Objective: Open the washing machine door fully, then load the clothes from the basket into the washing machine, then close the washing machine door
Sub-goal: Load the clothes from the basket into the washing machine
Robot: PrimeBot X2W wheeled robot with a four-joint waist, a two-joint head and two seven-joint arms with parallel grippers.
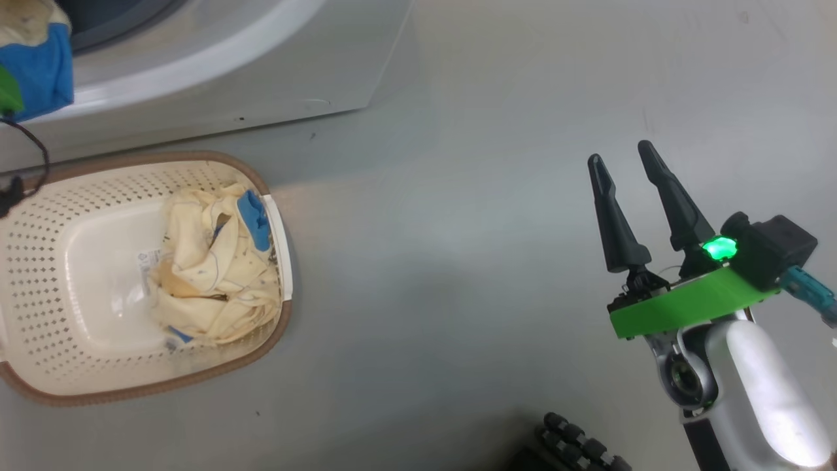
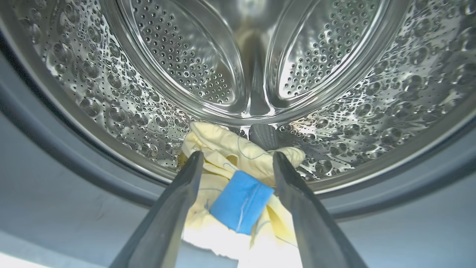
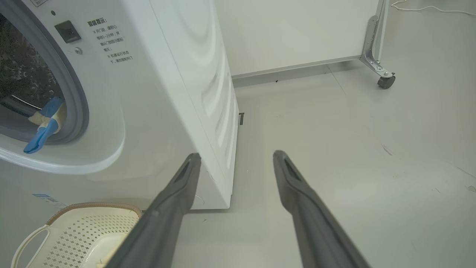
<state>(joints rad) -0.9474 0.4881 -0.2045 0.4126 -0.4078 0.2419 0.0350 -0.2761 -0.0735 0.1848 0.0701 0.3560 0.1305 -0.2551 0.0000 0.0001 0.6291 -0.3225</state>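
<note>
My left gripper (image 2: 238, 158) is open at the mouth of the washing machine (image 3: 156, 93), facing the steel drum (image 2: 186, 67). A pale-yellow garment (image 2: 223, 145) with a blue cuff lies loose between its fingers, draped over the lower lip of the opening; it also shows as the garment (image 1: 36, 65) and the garment (image 3: 42, 126). More clothes (image 1: 216, 275) lie crumpled in the cream basket (image 1: 39, 275) on the floor in front of the machine. My right gripper (image 1: 620, 153) hangs open and empty over the bare floor, to the right of the machine. The washing machine door is out of view.
A white panel (image 3: 297, 33) on a metal leg with a caster (image 3: 386, 80) stands behind, right of the machine. A dark part of my base (image 1: 575, 445) shows at the bottom edge. Grey floor stretches between the basket (image 3: 74, 230) and my right gripper (image 3: 236, 155).
</note>
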